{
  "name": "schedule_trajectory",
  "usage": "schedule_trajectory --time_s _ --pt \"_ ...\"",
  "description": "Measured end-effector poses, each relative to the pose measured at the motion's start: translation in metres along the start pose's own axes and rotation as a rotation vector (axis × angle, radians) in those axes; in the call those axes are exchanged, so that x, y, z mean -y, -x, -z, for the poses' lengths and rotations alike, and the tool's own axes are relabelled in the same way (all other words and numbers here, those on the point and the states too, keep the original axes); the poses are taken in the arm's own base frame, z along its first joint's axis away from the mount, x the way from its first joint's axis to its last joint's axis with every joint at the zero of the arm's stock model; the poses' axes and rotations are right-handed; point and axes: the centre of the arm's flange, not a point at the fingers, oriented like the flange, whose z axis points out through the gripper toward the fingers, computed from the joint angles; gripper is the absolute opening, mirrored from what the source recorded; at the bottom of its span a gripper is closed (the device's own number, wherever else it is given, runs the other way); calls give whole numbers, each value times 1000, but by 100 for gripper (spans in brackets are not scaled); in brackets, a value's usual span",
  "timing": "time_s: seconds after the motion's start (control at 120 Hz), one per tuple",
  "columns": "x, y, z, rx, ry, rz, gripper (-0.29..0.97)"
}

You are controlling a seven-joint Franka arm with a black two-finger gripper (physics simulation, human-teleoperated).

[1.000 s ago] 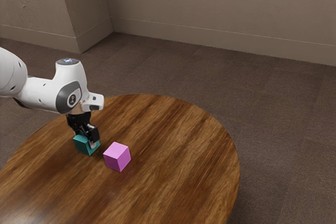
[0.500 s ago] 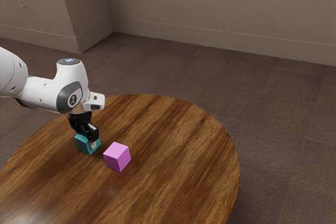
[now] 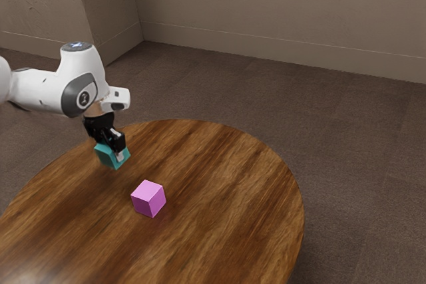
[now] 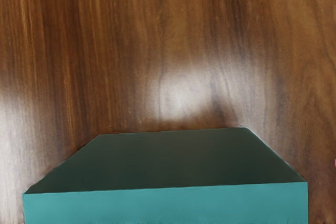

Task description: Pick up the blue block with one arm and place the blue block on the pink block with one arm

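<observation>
Round wooden table (image 3: 219, 164): gripper (image 3: 112, 147) clamped on blue block (image 3: 110, 157), airborne; pink block (image 3: 148, 198) lower, toward exterior view's right.

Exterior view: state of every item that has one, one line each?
blue block: held by the gripper, up off the table, tilted.
pink block: resting on the table, nothing on it, apart from the blue block.
gripper: shut on the blue block, above the table's left side.
table: carries the pink block.
</observation>
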Motion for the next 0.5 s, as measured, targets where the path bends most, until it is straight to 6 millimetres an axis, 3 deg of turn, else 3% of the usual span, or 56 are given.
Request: schedule_trajectory --time_s 0.342,0.5 --pt "-75 -14 7 35 34 -44 37" --pt "-86 -14 4 49 35 -26 37"
